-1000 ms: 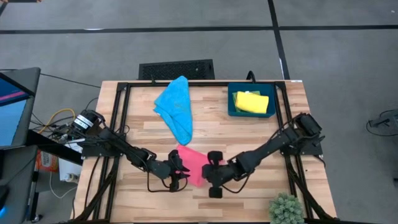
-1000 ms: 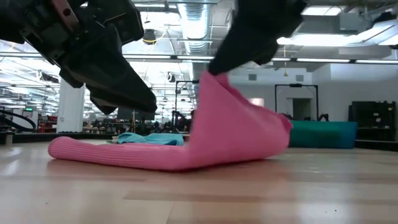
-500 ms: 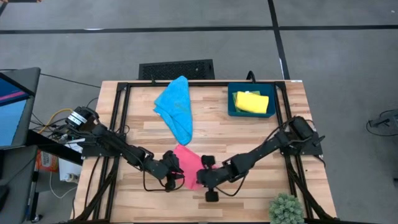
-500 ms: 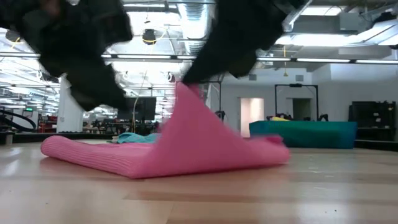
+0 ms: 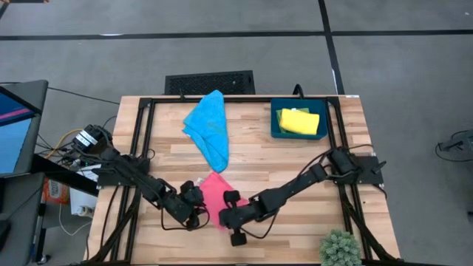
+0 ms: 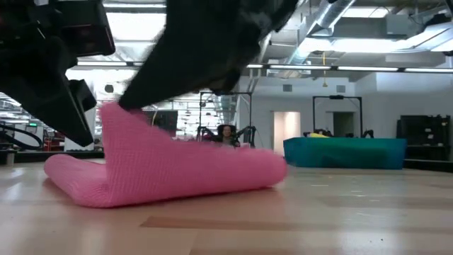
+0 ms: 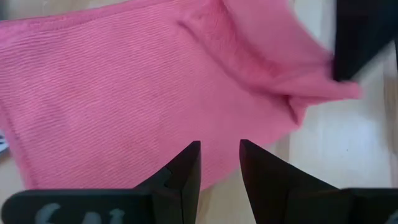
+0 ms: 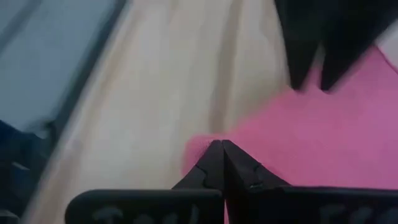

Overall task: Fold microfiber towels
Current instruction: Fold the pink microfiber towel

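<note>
Clenched on a pink towel [image 6: 177, 166] corner, the right gripper [image 8: 222, 149] is folding it toward the left gripper [image 7: 219, 163], whose jaws are parted and empty; edges should meet squarely.

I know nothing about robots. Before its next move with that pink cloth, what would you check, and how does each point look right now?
1. Right gripper pinching the pink towel: ok, shut on a corner.
2. Left gripper free of the cloth: ok, open above it.
3. Lifted flap carried over the lower layer: ok in the low view.
4. Edges lined up: cannot tell.
5. Blue towel clear of the fold: ok, apart.
6. Tray out of the way: ok.
</note>
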Tool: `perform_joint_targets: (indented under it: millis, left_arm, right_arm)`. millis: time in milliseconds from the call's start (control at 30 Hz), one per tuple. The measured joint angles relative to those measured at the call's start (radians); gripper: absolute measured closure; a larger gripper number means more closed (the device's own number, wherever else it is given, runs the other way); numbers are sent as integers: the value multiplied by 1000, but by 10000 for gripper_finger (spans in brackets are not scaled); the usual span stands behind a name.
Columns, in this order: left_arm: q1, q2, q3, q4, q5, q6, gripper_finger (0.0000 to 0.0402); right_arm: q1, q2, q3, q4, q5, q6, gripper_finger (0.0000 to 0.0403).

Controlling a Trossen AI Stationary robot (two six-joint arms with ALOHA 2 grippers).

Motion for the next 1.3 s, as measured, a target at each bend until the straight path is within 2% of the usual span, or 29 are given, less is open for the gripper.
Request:
perform_joint_targets:
  millis: [233,433,733,867,1067,1167,1300]
  left_arm:
    - [-10,2,0,-32,-12,-9,299]
    - [-10,2,0,-58,-38,-1,299]
    - [-10,3,0,-70,-46,-9,299]
    - [-10,3,0,-52,-41,-48,299]
    - [-11,-16,4,5,-48,-39,299]
    - [-11,-17,4,2,-48,-27,299]
    - [-11,-17,4,8,-50,-29,299]
  right_arm:
    - [-35,0,3,-32,18,-27,388]
    - [-57,-4,12,50,-52,-75,382]
    - [-66,-2,12,71,-61,-151,379]
    - [-82,-2,12,71,-63,-156,352]
    - [-110,-20,40,27,-124,-155,280]
    - [-121,-73,95,-97,-137,-155,241]
    - [-130,-144,97,-375,-138,-205,205]
